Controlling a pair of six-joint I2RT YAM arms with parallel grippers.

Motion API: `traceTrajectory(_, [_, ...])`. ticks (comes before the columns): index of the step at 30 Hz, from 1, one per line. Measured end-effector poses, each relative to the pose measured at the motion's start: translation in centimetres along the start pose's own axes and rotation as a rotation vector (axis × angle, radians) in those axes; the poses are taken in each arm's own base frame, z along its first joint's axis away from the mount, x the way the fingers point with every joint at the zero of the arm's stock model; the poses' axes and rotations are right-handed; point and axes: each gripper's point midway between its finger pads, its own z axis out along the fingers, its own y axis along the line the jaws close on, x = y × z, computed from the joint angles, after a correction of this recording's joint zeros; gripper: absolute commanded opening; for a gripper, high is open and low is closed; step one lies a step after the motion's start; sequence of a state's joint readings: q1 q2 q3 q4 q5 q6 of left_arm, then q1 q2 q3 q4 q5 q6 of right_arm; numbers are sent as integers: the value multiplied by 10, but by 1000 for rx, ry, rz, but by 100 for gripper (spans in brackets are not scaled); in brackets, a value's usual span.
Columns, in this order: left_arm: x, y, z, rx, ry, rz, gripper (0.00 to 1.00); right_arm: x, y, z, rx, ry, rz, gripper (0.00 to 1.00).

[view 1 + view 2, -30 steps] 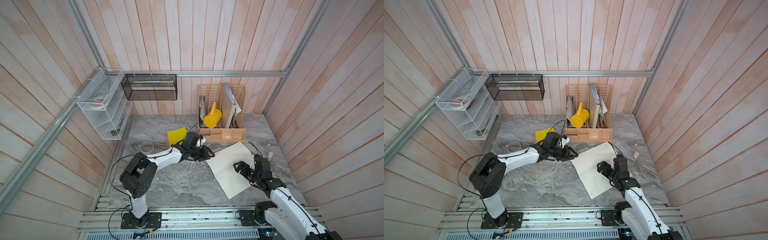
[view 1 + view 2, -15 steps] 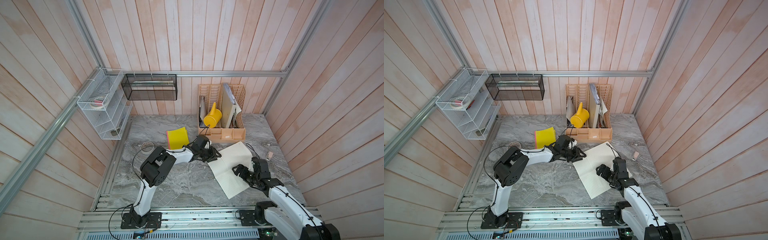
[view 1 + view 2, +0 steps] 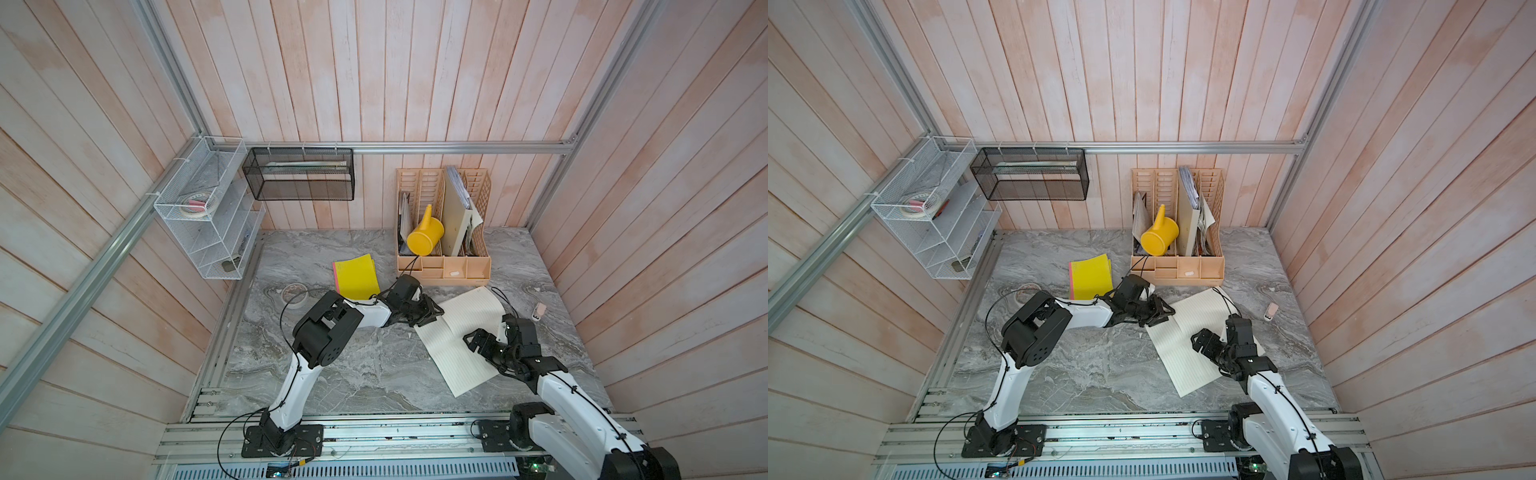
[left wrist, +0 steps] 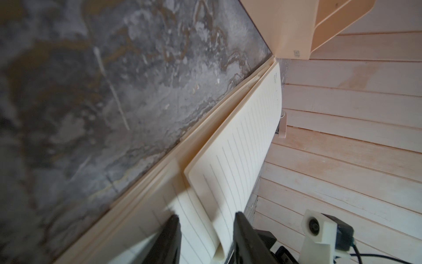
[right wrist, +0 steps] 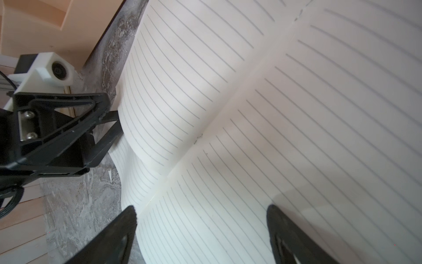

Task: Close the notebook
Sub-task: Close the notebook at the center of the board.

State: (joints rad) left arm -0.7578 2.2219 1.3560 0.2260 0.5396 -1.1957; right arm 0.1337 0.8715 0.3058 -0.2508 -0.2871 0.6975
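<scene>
Notebook [image 3: 461, 332], cream and lined, lies open; your left gripper [image 4: 205, 219], jaws half apart, straddles its lifted page [image 4: 239, 141]; your right gripper [image 5: 201, 210] hangs wide-jawed above. Next, probably: pinch it, fold across the spine [image 5: 228, 109].

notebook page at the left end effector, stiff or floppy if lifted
Probably floppy: the lifted page curls at the left end effector. Likely thin and light: it bows along its length. The notebook underneath lies flat, so probably stays put.

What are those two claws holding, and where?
Nothing is pinched: the left gripper, jaws open, straddles the outer edge of a lifted page; the right gripper hangs open over the notebook.
</scene>
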Motion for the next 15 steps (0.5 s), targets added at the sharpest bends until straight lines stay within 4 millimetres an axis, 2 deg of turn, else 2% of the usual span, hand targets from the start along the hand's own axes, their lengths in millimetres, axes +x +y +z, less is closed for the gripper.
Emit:
traceTrajectory(4, [-3, -11, 3, 49, -33, -11, 41, 0, 0, 0, -2, 2, -1, 90])
traceTrajectory(8, [-6, -10, 8, 80, -47, -36, 39, 0, 0, 0, -3, 3, -3, 90])
traceTrajectory(12, [-7, -6, 13, 93, -52, -52, 21, 1, 1, 0, -5, 5, -4, 90])
traceTrajectory(14, [-8, -10, 14, 112, -58, -52, 5, 1, 1, 0, -7, 7, -4, 90])
traceTrajectory(15, [-9, -12, 13, 123, -62, -52, 1, 1, 1, 0, -8, 7, -4, 91])
